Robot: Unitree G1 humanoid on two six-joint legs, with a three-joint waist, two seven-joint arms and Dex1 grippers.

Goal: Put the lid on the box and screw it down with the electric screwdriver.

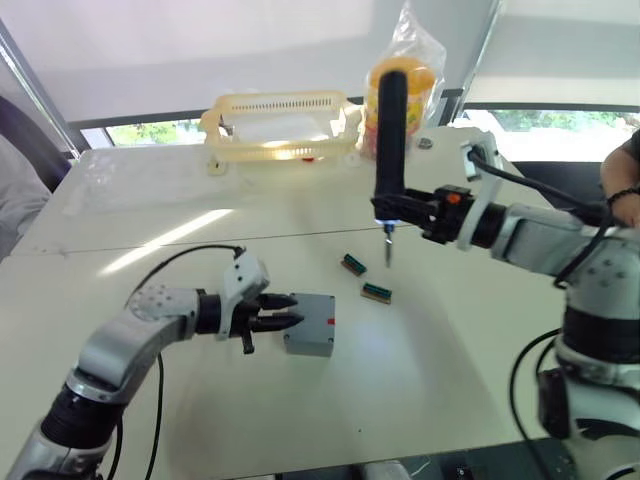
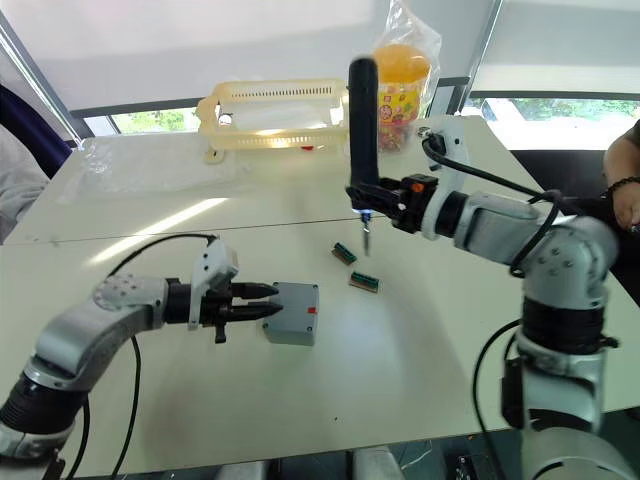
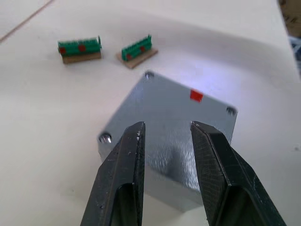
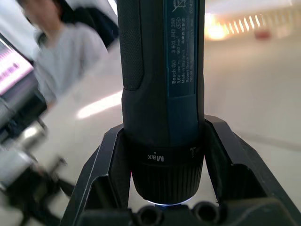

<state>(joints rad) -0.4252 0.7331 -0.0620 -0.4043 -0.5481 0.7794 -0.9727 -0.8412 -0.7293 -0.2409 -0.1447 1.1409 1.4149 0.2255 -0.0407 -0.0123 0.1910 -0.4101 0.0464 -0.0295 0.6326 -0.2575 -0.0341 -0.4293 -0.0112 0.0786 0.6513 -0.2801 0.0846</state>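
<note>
Box (image 1: pixel 310 324) lidded, mid-table | L fingers (image 1: pixel 281 311) parted at its edge | R fingers (image 4: pixel 225 155) clamp screwdriver (image 1: pixel 389 130) upright, airborne

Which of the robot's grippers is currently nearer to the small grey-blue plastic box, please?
Left. The left gripper is right beside the small grey-blue plastic box, jaws slightly apart. The right gripper holds the dark electric screwdriver upright, well above and beyond it.

Right wrist view: electric screwdriver (image 4: pixel 162 94) clamped between the right gripper (image 4: pixel 162 160) fingers.
Tool body runs from frame top down to lower centre; white "Max" print on its collar; lit ring glowing at the bottom edge; blurred person (image 4: pixel 61 61) in grey at upper left; pale table (image 4: pixel 254 94) surface at right.
</note>
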